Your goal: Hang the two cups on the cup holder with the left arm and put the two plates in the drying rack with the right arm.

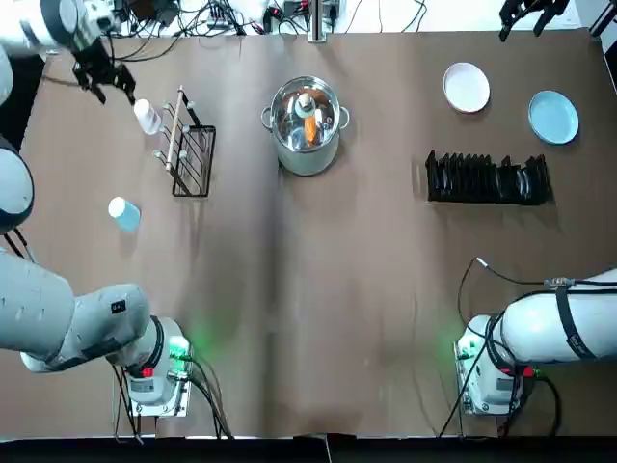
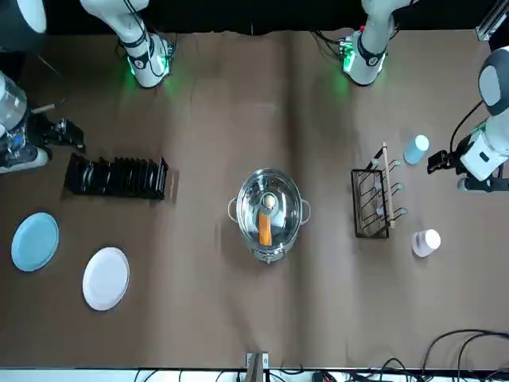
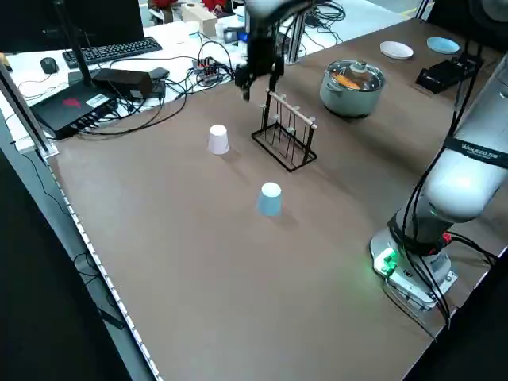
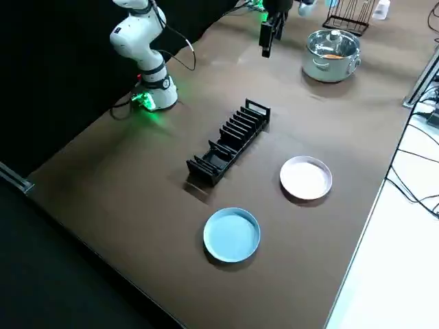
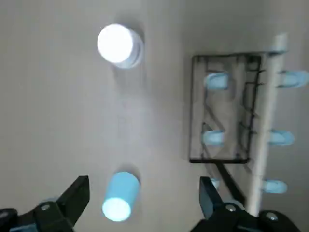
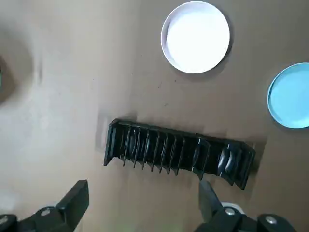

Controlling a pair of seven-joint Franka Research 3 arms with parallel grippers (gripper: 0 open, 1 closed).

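A whitish cup (image 1: 147, 116) stands on the table just left of the black wire cup holder (image 1: 188, 145). The light blue cup (image 1: 124, 213) stands nearer the robot. My left gripper (image 1: 104, 77) hangs open and empty high over the table near the cups. Its wrist view shows the whitish cup (image 5: 118, 44), the blue cup (image 5: 119, 196) and the cup holder (image 5: 236, 111) below. A white plate (image 1: 467, 87) and a light blue plate (image 1: 553, 117) lie flat beyond the black drying rack (image 1: 489, 179). My right gripper (image 1: 530, 14) hovers open and empty high over the table near the drying rack.
A steel pot (image 1: 306, 123) with an orange item inside stands at the table's far middle, between the cup holder and the drying rack. Cables and equipment lie past the far edge. Both arm bases sit at the near edge.
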